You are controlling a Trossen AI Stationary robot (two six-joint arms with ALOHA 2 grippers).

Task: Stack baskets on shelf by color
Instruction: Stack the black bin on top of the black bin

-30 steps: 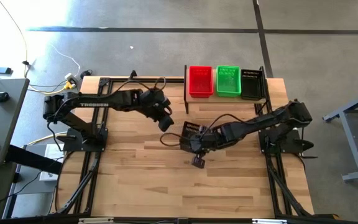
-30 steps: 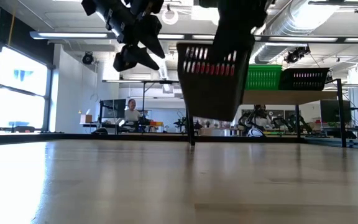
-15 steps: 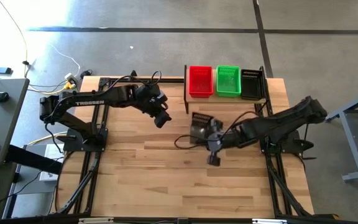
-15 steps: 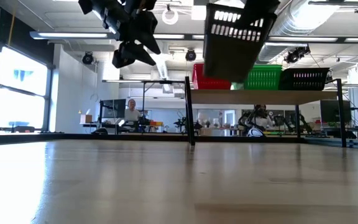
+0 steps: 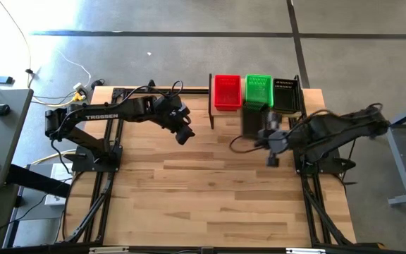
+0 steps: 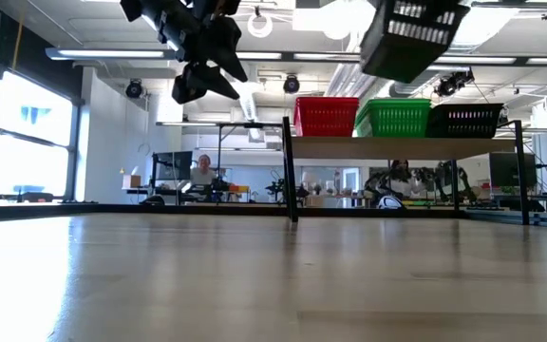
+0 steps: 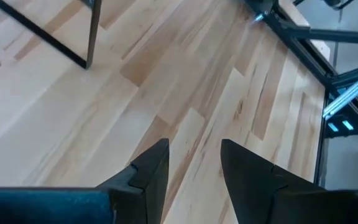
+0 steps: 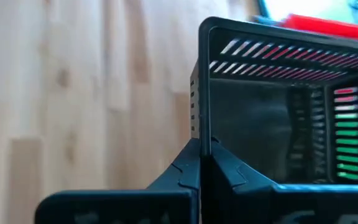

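My right gripper [image 5: 263,134] is shut on a black mesh basket [image 5: 251,120] and holds it in the air just off the shelf's near side, in front of the green basket [image 5: 259,92]. In the low view this black basket [image 6: 411,36] hangs tilted, higher than the shelf board [image 6: 397,148]. On the shelf, red [image 6: 326,116], green [image 6: 392,118] and black [image 6: 463,120] baskets stand side by side on their bases. My left gripper [image 7: 194,163] is open and holds nothing; it hovers over the table [image 5: 184,134] to the left of the shelf. My right gripper pinches the held basket's side wall at its rim [image 8: 202,134], one finger [image 8: 182,171] outside the wall and the other [image 8: 232,171] inside the basket. The basket is lifted clear of table and shelf and sits tilted in the hold.
The shelf's thin black posts [image 6: 291,180] stand on the table's far right part. Bare slatted wood [image 5: 189,190] spreads across the middle and near side. Black arm frames [image 5: 94,190] run along both table edges. Beyond the table a person [image 6: 200,169] sits in the room.
My right gripper has carried the black basket up and toward the table's far right, from over the table's middle to just in front of the shelf's green basket; the basket has stayed tilted in the hold. My left arm drew back slightly toward the left, then kept still.
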